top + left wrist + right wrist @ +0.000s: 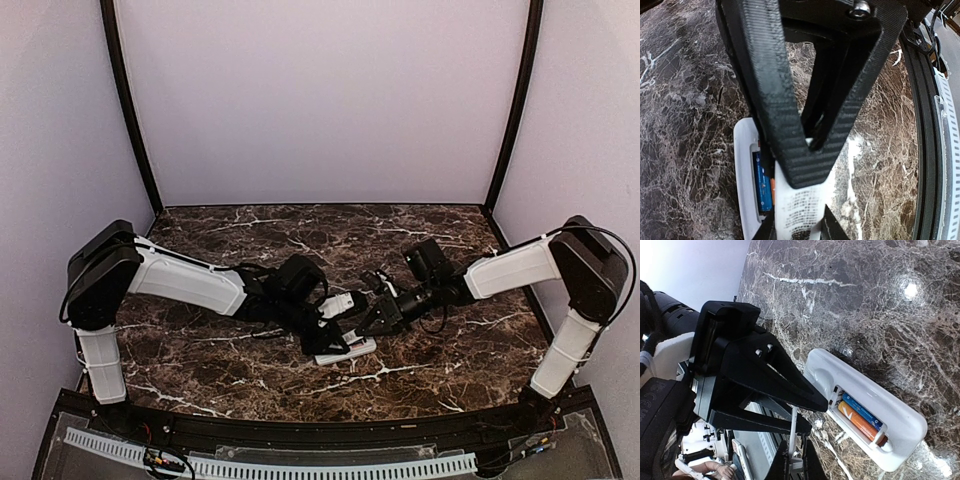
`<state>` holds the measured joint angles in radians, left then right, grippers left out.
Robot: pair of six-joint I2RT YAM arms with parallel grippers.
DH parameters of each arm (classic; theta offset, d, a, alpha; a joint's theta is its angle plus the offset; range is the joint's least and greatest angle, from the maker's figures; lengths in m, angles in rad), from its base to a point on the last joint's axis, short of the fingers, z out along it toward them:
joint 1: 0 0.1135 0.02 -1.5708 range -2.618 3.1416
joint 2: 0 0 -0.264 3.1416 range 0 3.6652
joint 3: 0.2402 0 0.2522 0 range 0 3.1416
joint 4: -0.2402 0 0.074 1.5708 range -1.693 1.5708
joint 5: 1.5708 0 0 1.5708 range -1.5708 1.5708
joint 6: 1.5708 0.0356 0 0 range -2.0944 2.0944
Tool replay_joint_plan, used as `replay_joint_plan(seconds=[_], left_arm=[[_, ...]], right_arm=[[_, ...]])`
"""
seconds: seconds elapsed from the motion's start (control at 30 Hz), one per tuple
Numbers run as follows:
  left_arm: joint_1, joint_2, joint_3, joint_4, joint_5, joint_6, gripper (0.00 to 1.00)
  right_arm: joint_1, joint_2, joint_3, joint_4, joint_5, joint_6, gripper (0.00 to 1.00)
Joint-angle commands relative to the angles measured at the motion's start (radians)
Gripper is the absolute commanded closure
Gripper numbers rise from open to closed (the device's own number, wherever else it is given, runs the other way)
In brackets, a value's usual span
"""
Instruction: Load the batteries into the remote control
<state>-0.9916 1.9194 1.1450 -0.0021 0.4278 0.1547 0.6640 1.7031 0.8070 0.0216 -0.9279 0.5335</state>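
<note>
The white remote control lies back-up on the marble table. Its open compartment holds a blue battery and an orange battery. In the left wrist view the remote shows the blue battery. A small flat white battery cover hangs just above the remote, next to the compartment. My left gripper is opening at the cover's side edges. My right gripper is shut across the thin cover, seen edge-on. Both grippers meet over the remote, the left gripper and the right gripper.
The dark marble table is walled by pale purple panels. A black rail and a white slotted strip run along the near edge, close to the remote.
</note>
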Motion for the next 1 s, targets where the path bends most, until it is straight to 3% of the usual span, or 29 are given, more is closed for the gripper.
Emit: replay_joint_plan(seconds=[0.0, 0.03, 0.1, 0.17, 0.53, 0.97], left_arm=[[-0.004, -0.01, 0.006, -0.046, -0.006, 0.019, 0.6], [-0.004, -0.026, 0.0, -0.052, -0.024, 0.032, 0.48], [-0.005, -0.062, -0.029, -0.072, -0.052, 0.053, 0.38], [-0.005, -0.092, -0.059, -0.099, -0.083, 0.07, 0.34], [0.006, -0.114, -0.131, -0.154, -0.21, 0.073, 0.28], [0.012, -0.056, -0.133, -0.147, -0.061, 0.032, 0.33]], right_arm=[[0.008, 0.018, 0.045, -0.07, 0.001, -0.025, 1.0], [0.006, 0.02, 0.051, -0.087, 0.002, -0.025, 1.0], [-0.004, 0.017, 0.06, -0.111, 0.003, -0.013, 1.0], [-0.01, 0.017, 0.071, -0.145, 0.015, -0.004, 1.0], [-0.012, 0.086, 0.091, -0.133, 0.038, 0.081, 1.0], [-0.032, 0.086, 0.093, -0.109, 0.026, 0.138, 1.0]])
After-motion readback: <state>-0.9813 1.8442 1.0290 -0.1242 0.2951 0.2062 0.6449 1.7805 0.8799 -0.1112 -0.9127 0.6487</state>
